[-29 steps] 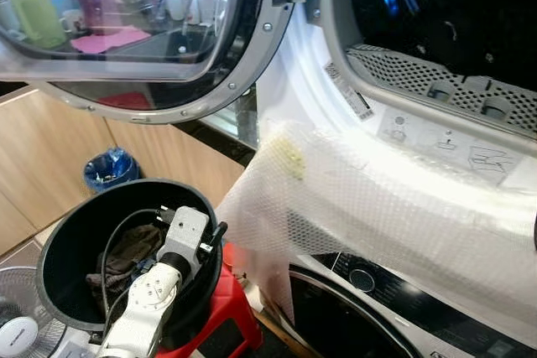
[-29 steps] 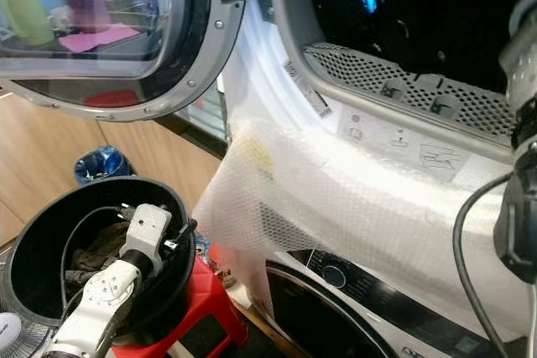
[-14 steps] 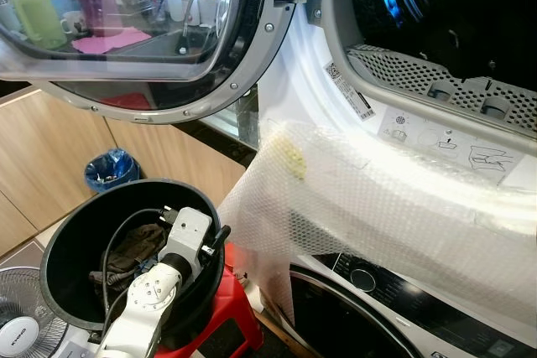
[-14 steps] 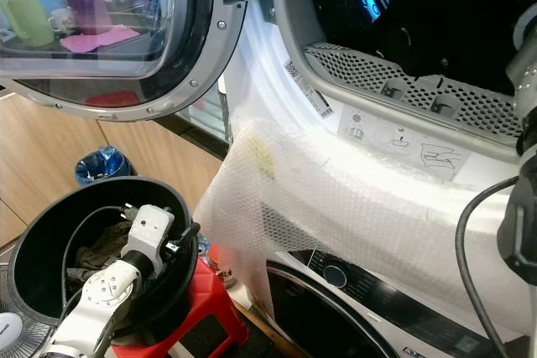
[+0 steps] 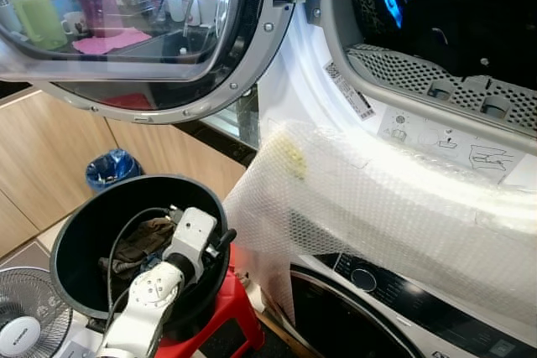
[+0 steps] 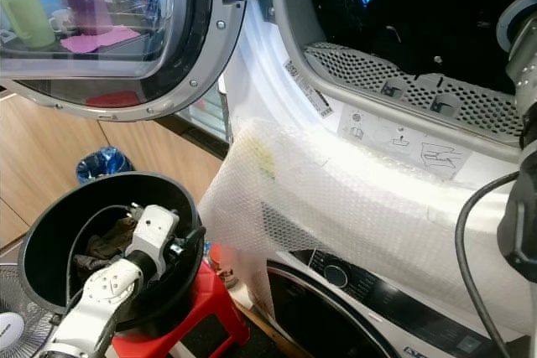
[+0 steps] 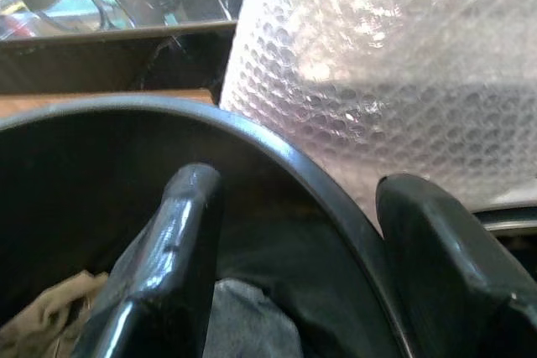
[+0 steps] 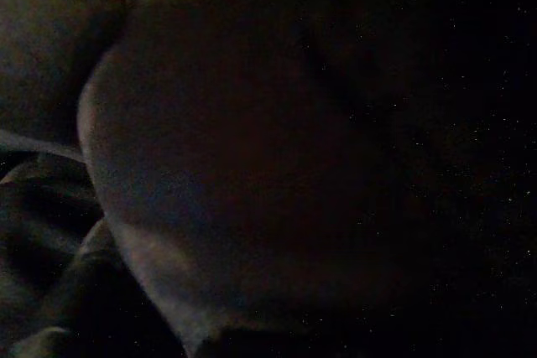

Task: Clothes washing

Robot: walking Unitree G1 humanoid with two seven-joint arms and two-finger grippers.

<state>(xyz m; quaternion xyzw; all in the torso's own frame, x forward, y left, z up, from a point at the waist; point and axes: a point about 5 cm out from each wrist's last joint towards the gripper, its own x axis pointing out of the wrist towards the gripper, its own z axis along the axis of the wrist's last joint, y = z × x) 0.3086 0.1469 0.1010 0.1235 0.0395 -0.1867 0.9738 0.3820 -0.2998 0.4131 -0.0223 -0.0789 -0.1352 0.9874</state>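
Note:
A black bucket (image 5: 75, 232) stands on a red stool (image 5: 226, 329) and holds brown and grey clothes (image 5: 138, 241). My left gripper (image 5: 221, 239) is open at the bucket's right rim. In the left wrist view its fingers (image 7: 180, 232) are spread, with the rim (image 7: 277, 161) running between them and cloth (image 7: 243, 316) below. The upper machine's drum (image 5: 453, 6) stands open, with its round door (image 5: 134, 31) swung left. My right arm (image 6: 522, 48) reaches up into the drum. The right wrist view is very dark and shows only dim folds of cloth (image 8: 168, 207).
Bubble wrap (image 5: 377, 215) hangs over the upper machine's front, down onto the lower washer (image 5: 361, 316). A white fan (image 5: 25, 324) stands at the lower left. A blue bin (image 5: 109, 169) sits by the wooden cabinets (image 5: 50, 173).
The bucket sits a little further right. My left gripper stays open at the bucket's rim. Nothing was taken or let go.

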